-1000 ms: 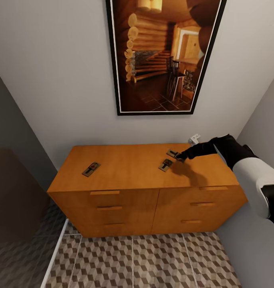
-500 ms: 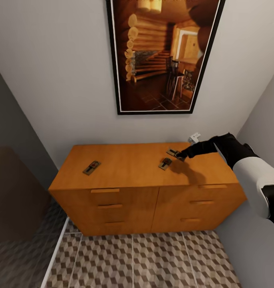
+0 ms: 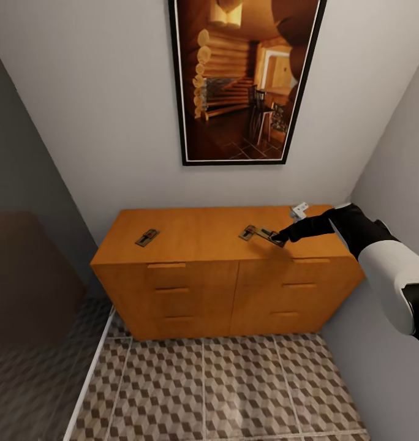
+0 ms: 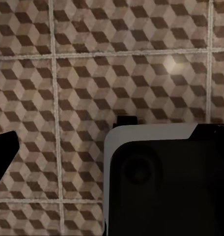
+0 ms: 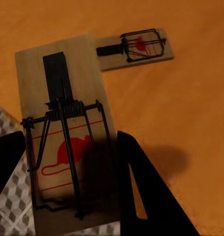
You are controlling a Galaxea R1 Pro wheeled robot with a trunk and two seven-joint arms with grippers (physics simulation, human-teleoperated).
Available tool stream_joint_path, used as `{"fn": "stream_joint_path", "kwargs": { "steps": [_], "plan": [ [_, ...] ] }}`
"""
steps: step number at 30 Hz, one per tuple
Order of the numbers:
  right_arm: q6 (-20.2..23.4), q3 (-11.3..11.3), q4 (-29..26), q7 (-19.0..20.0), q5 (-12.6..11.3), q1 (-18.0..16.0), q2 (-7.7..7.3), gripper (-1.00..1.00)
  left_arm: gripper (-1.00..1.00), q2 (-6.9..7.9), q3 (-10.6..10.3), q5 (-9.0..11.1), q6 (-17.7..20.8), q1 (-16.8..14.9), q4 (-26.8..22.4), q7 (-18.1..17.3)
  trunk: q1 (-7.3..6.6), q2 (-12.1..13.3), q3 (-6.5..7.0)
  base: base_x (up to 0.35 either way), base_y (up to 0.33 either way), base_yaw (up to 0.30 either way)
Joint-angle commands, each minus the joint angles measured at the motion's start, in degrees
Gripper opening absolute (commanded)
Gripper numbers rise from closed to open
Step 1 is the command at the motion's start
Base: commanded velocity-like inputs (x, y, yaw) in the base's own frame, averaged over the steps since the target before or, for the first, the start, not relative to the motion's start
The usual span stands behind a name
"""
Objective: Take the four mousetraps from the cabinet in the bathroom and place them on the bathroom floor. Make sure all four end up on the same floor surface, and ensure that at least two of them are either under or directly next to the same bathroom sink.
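The right gripper [image 3: 282, 238] is stretched over the right end of the cabinet [image 3: 197, 236], its fingers [image 5: 136, 196] clamped around one edge of a mousetrap [image 5: 68, 137]. A second mousetrap [image 3: 248, 232] is seen just beside it on the cabinet top, a third [image 3: 147, 237] well apart toward the left end; the bathroom floor [image 3: 203, 392] is spread below the drawers. In the left wrist view floor tiles [image 4: 92, 73] are looked down on, and the left claw's state cannot be told.
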Motion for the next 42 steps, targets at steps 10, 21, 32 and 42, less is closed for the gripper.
{"fn": "stream_joint_path", "kwargs": {
  "steps": [10,21,32,42],
  "plan": [
    [0.28,0.02,-0.1,0.29,0.28,-0.07,-0.02,-1.0,1.0,-0.01,0.11,-0.01,-0.2,-0.03,0.05,0.06,-0.03,-0.05,-0.06,-0.336,0.0,0.0],
    [0.15,0.08,-0.1,0.27,0.28,-0.07,-0.02,-1.0,1.0,-0.01,0.11,-0.08,-0.2,-0.03,0.05,0.06,-0.03,-0.05,-0.06,-0.291,0.0,0.0],
    [-0.04,0.12,0.52,0.22,0.24,-0.03,-0.02,-1.0,1.0,-0.01,0.11,-0.03,-0.2,-0.03,0.05,0.06,-0.03,-0.05,-0.06,-0.028,0.0,0.0],
    [-5.57,0.17,9.52,-0.06,0.11,-0.01,0.19,-1.0,1.0,-0.01,0.11,-0.09,-0.2,-0.03,0.05,0.06,-0.03,-0.05,-0.06,-0.001,0.0,0.0]
  ]
}}
